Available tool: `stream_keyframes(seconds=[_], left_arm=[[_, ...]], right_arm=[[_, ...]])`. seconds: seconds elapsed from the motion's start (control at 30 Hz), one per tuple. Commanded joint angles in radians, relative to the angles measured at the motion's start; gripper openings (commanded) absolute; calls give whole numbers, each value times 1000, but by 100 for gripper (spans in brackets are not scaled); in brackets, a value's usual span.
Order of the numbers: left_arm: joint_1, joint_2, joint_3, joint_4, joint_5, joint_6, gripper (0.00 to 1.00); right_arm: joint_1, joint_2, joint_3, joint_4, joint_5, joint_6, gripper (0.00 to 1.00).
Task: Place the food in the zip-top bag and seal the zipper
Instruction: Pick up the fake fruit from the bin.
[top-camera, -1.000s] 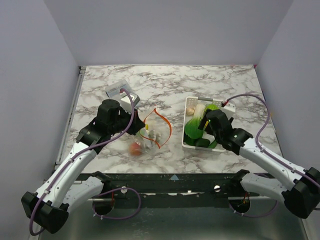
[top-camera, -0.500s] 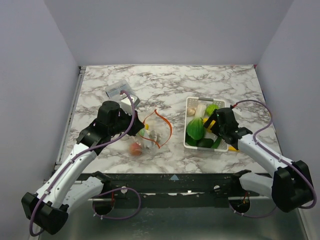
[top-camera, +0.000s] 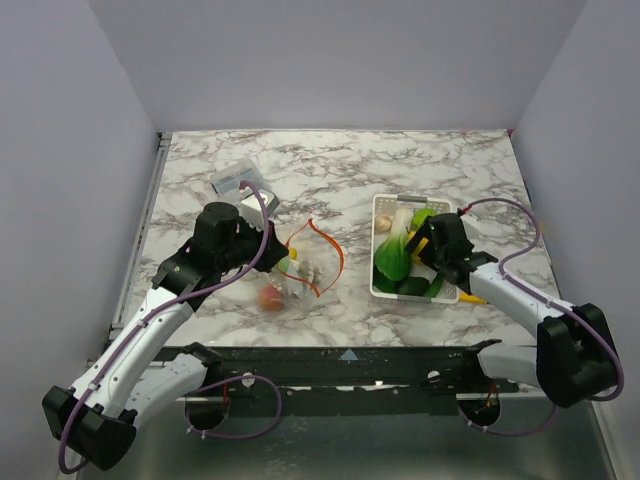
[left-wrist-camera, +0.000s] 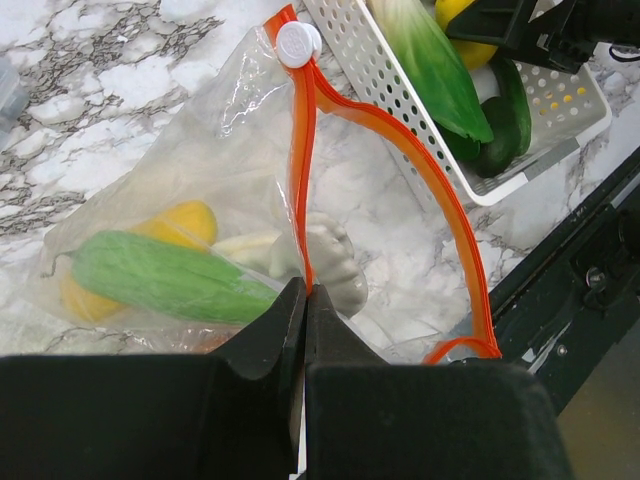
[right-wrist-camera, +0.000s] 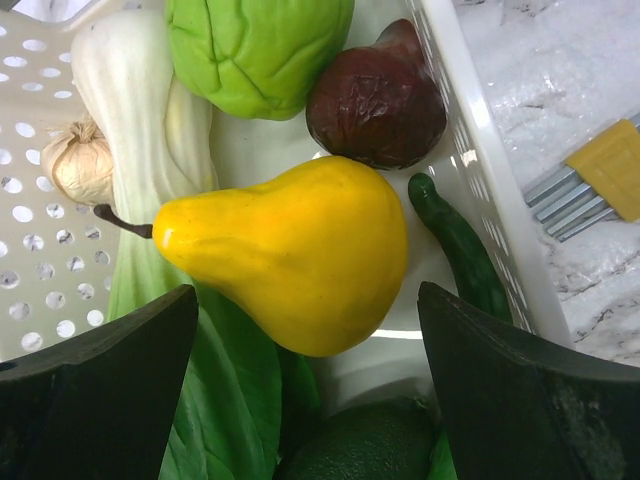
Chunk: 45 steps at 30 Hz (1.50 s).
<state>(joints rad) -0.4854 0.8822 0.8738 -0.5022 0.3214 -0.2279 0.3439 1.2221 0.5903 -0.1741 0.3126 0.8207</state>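
Packet (top-camera: 238, 182) lies far-left on worktop (top-camera: 330, 170), just behind left arm, clear of the bag.
Left gripper (left-wrist-camera: 305, 290) is clamped on the zipper (left-wrist-camera: 400, 150), near side of the mouth. Bag (top-camera: 300, 265) lies mid-worktop, mouth gaping toward the basket, white slider (left-wrist-camera: 297, 43) at far end of the strip.
Left wrist view shows the contents: cucumber (left-wrist-camera: 170, 275), yellow piece (left-wrist-camera: 185, 220), mushroom (left-wrist-camera: 330, 265). Top view adds a red-orange fruit (top-camera: 270, 296) at the bag's near corner, hidden behind the fingers in the wrist view.
Basket (top-camera: 378, 215) sits right of the bag, near but apart.
Right gripper (right-wrist-camera: 305, 292) is down in the basket, jaws wide, straddling a yellow pear (right-wrist-camera: 300, 250); contact with it can't be judged.
Around the pear, right wrist view only: leafy veg (right-wrist-camera: 130, 170) beneath and left, garlic (right-wrist-camera: 75, 165) far left, green cabbage (right-wrist-camera: 260, 45) behind, dark red fruit (right-wrist-camera: 375, 95) behind-right, thin green pod (right-wrist-camera: 460, 245) between pear and basket wall.
Yellow-tipped stick (right-wrist-camera: 600, 170) lies on the worktop outside the right wall.
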Motion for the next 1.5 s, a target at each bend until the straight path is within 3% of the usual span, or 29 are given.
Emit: stream_keyframes(seconds=[0.0, 0.17, 0.33, 0.67, 0.87, 1.27, 1.47], left_arm=[[-2, -12, -15, 21, 7, 12, 0], [-2, -5, -13, 24, 13, 11, 0], [-2, 1, -15, 24, 18, 8, 0], [-2, 3, -16, 24, 18, 8, 0], [-2, 3, -15, 24, 19, 8, 0], [-2, -2, -18, 25, 21, 9, 0], [-2, -1, -18, 24, 20, 9, 0]], right_arm=[[-11, 28, 15, 35, 33, -45, 93], [-11, 45, 44, 72, -18, -145, 94], [-11, 44, 49, 87, 28, -179, 94], [-11, 86, 49, 129, 36, -195, 79], [-11, 82, 37, 142, 11, -213, 63], [-11, -31, 26, 135, -45, -259, 15], [-11, -113, 37, 106, -102, -259, 6]])
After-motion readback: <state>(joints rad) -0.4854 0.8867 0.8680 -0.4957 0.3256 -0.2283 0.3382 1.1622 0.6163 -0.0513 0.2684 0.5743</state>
